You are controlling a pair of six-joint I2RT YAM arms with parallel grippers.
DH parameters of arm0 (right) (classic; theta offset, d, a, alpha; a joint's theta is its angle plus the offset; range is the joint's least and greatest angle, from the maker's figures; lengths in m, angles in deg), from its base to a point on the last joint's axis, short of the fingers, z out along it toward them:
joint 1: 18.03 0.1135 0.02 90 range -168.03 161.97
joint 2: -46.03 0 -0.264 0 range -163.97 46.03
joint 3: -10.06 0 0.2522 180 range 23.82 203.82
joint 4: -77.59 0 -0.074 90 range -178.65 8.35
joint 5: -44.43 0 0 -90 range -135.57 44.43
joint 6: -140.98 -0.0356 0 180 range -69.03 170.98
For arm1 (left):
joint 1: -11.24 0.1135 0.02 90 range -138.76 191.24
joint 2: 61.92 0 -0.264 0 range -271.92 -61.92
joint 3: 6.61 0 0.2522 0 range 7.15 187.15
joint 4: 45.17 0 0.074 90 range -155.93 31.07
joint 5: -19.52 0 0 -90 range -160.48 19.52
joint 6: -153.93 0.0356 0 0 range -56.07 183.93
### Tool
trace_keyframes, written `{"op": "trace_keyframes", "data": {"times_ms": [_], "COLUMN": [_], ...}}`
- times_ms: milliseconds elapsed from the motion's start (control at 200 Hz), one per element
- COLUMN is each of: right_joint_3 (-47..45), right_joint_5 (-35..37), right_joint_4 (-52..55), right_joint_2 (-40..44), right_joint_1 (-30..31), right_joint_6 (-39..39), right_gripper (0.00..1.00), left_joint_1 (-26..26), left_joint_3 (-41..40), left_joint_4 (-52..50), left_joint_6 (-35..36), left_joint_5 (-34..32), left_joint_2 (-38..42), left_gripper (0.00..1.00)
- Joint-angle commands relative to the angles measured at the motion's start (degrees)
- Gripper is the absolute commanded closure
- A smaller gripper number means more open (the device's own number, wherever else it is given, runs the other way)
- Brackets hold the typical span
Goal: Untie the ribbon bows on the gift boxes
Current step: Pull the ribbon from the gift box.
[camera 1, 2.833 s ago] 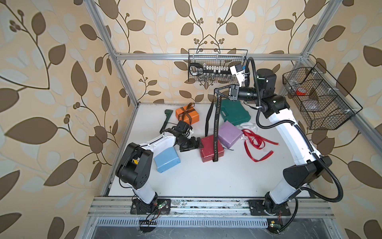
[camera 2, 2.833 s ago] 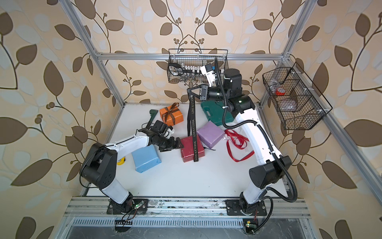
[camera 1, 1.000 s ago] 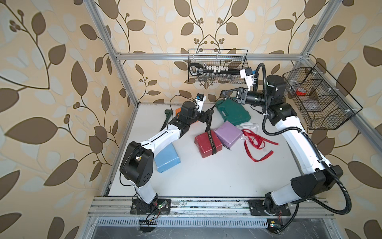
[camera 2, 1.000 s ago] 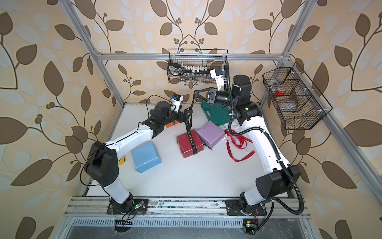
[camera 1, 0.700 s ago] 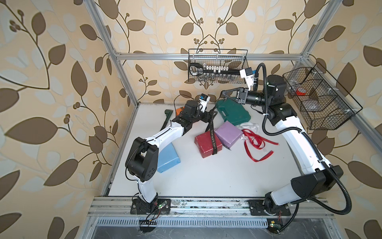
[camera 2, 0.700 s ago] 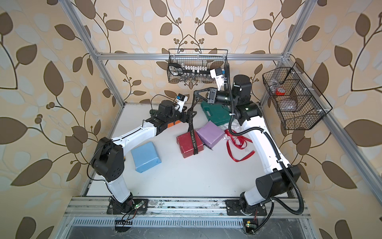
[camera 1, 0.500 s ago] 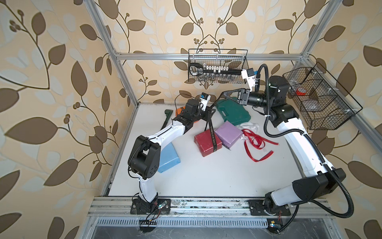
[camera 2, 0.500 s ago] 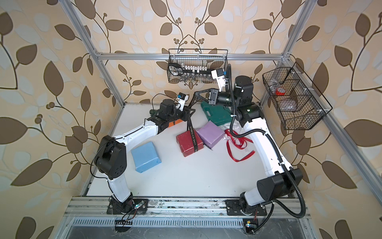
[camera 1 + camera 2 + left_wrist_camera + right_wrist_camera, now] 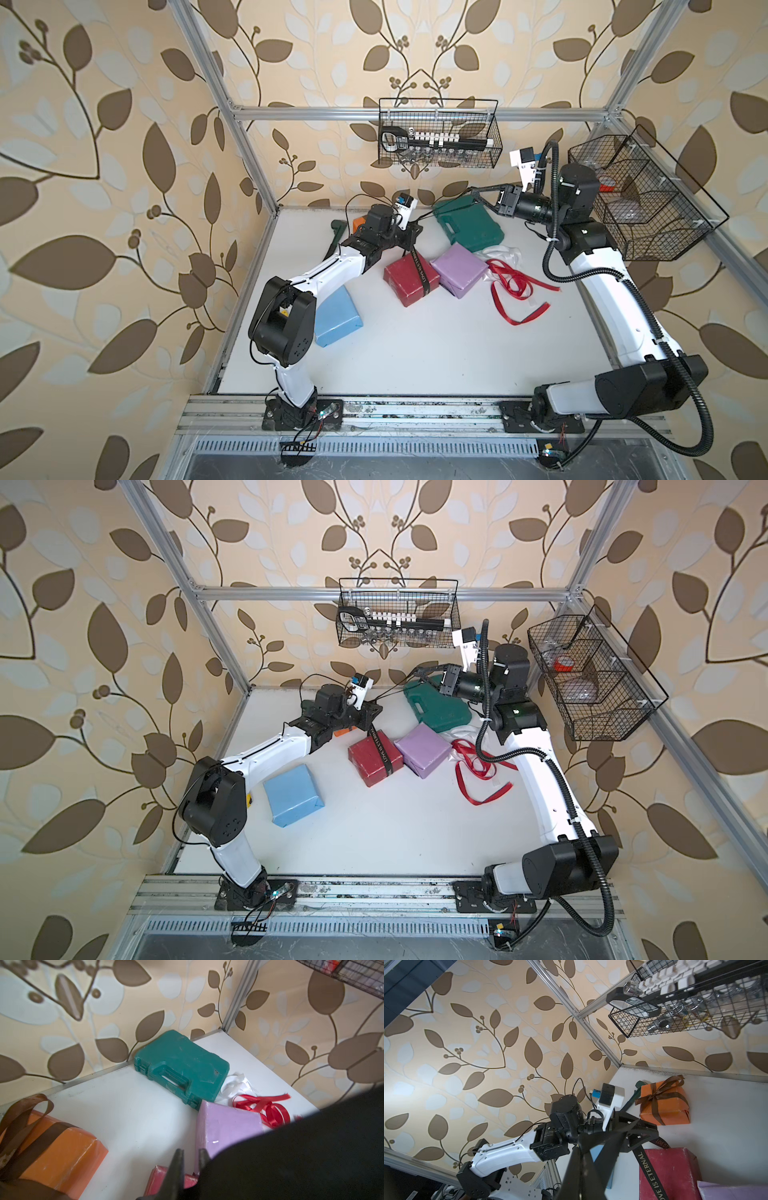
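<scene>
Both top views: right gripper (image 9: 473, 192) clenched on the black ribbon (image 9: 420, 272) up at the back, left gripper (image 9: 374, 711) pinching it just above the red box (image 9: 404, 283), likely holding it taut to slip it off. Left wrist: fingers (image 9: 177, 1168) nearly together over that box. Right wrist: the lettered ribbon drops from the left gripper onto the box; the brown bow (image 9: 654, 1095) on the orange box (image 9: 664, 1109) sits tied.

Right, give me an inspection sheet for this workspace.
Surface: white table, no spills seen.
Job's things: orange box, brown bow tied; dark red box, black ribbon around it; lilac box and light blue box bare; red ribbon and white ribbon loose.
Clutter: green tool case.
Grippers: left gripper and right gripper both shut on the black ribbon, taut between them.
Cables: black hose loops off right arm.
Surroundings: wire baskets on frame.
</scene>
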Motion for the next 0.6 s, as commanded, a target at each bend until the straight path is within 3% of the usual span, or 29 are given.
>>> {"op": "trace_keyframes", "data": {"times_ms": [0,160,305,465,520,595], "right_joint_3": [-2.5,-6.7,-7.2,-11.3,-13.5,-17.0], "right_joint_5": [3.7,1.9,2.1,1.4,0.7,0.9], "right_joint_4": [0.2,-4.8,-3.9,-3.6,-4.2,-4.7], "right_joint_2": [2.0,2.8,3.0,3.6,3.7,4.5], "right_joint_1": [-2.5,-5.6,-5.6,-5.6,-5.5,-5.3], "right_joint_6": [0.8,-3.4,-2.6,-1.7,-1.8,-1.3], "right_gripper": [1.0,1.0,1.0,0.89,0.81,0.58], "left_joint_1": [1.3,2.1,2.9,2.9,2.6,0.6], "left_joint_3": [-1.1,-1.7,0.3,8.7,12.4,13.7], "left_joint_4": [-1.4,-2.9,-4.4,-12.8,-17.1,-19.6], "left_joint_6": [0.7,1.2,1.2,-0.8,-2.4,-3.1], "left_joint_5": [3.3,3.3,3.1,7.4,10.3,11.4], "left_joint_2": [4.6,5.7,5.9,4.8,3.8,3.9], "left_gripper": [0.97,1.0,1.0,1.0,1.0,1.0]}}
